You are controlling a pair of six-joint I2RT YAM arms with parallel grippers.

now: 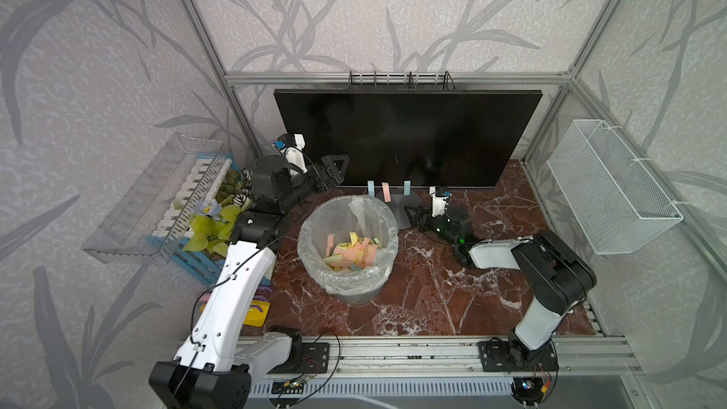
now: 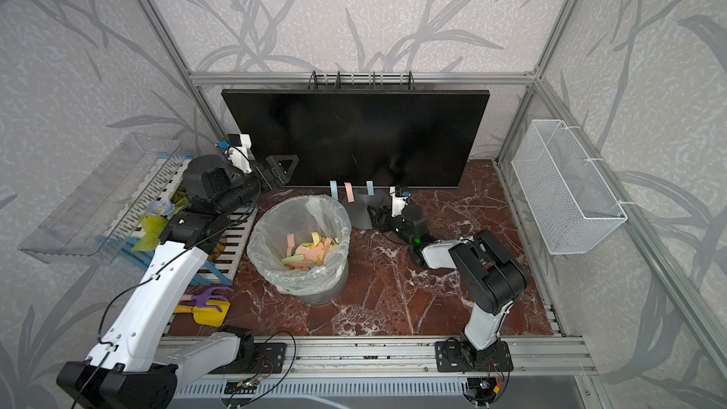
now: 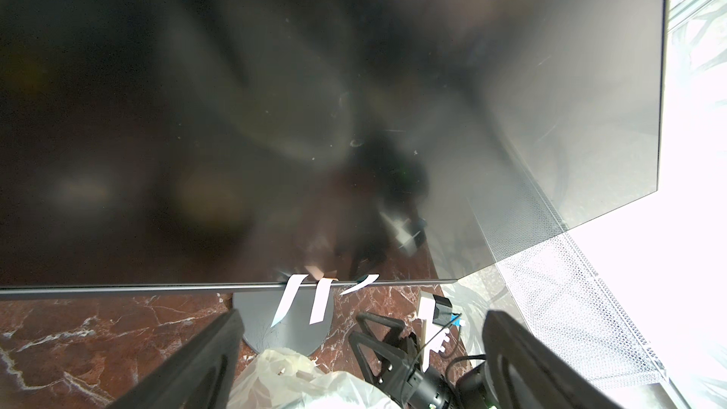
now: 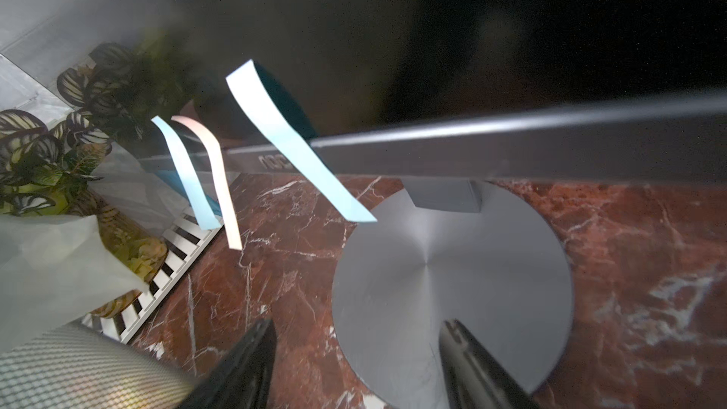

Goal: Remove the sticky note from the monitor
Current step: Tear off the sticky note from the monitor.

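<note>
Top views both show the marble table [image 1: 491,300], with the monitor [image 1: 407,135] standing at its 12 o'clock edge, screen dark. At table centre sits a lined bin [image 1: 303,241] holding coloured paper notes. The monitor's round grey base [image 4: 452,269] lies at 2 o'clock from the bin. The left gripper [image 1: 334,171] is at 12 o'clock from the bin, jaws spread wide and empty, near the screen's lower corner. The right gripper [image 4: 358,324] hangs low over the base, jaws apart with nothing between them. 3 sticky notes [image 1: 386,192], blue, pink, blue, hang from the monitor's bottom bezel
</note>
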